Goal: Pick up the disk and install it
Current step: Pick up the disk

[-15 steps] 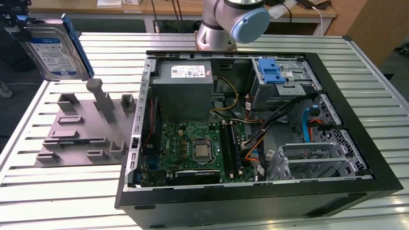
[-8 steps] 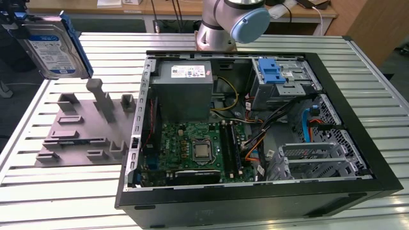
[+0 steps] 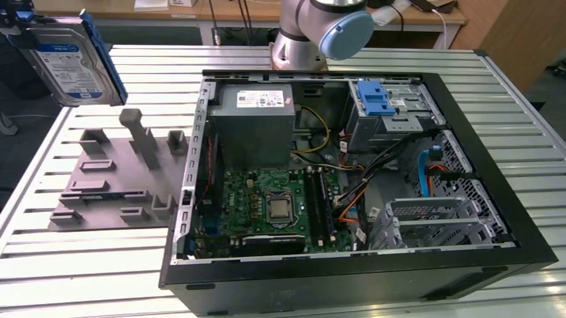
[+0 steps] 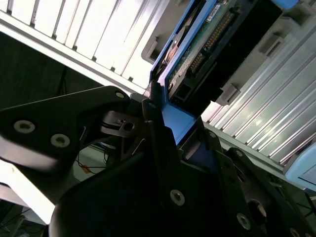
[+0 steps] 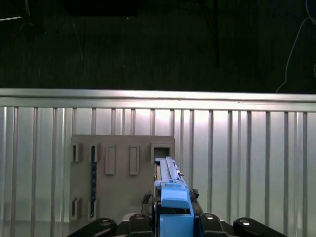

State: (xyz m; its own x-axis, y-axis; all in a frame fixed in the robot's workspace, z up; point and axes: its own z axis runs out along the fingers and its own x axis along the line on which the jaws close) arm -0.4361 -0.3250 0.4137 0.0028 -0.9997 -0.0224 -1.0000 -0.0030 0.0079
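The disk (image 3: 71, 61), silver with a white-and-blue label and blue side rails, hangs upright in the air at the exterior view's far left, above the table's back corner. My gripper (image 3: 16, 25) is shut on it from its upper end. In both wrist views the black fingers (image 4: 153, 123) clamp the disk's blue rail (image 5: 173, 197), and the disk's circuit-board side (image 4: 202, 44) shows beyond them in the second. The disk is well clear of the open computer case (image 3: 495, 265).
A grey holder plate (image 3: 115, 179) with upright posts lies on the slatted metal table (image 3: 79, 265) beside the case. Inside the case are a grey power-supply box (image 3: 256, 126), a green mainboard (image 3: 274, 205), a drive cage with a blue latch (image 3: 389, 109) and loose cables.
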